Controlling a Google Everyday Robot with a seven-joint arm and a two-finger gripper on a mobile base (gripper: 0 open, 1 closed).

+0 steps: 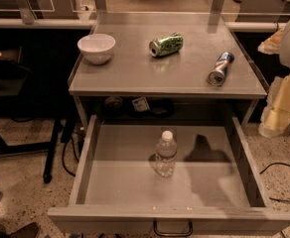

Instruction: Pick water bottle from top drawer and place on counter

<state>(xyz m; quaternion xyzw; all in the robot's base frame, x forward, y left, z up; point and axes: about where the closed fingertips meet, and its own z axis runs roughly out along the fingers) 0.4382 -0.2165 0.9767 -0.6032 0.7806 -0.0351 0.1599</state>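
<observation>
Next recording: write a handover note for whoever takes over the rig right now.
The gripper is at the right edge of view, beside the counter, apart from the water bottle.
The bottle stands upright mid-floor in the open top drawer.
Done: drawer open only.
Left: grasp, lift, set it on the counter, where a white bowl, a green can and a blue-silver can sit.

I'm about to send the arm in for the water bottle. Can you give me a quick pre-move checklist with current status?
1. Top drawer pulled open: ok.
2. Water bottle upright, capped, standing alone on the drawer floor: ok.
3. Gripper lined up over the bottle: not ok; it is at the right edge, outside the drawer.
4. Gripper open for the grasp: ok.
5. Bare spot on the counter among the white bowl, green can and blue-silver can: ok.
</observation>
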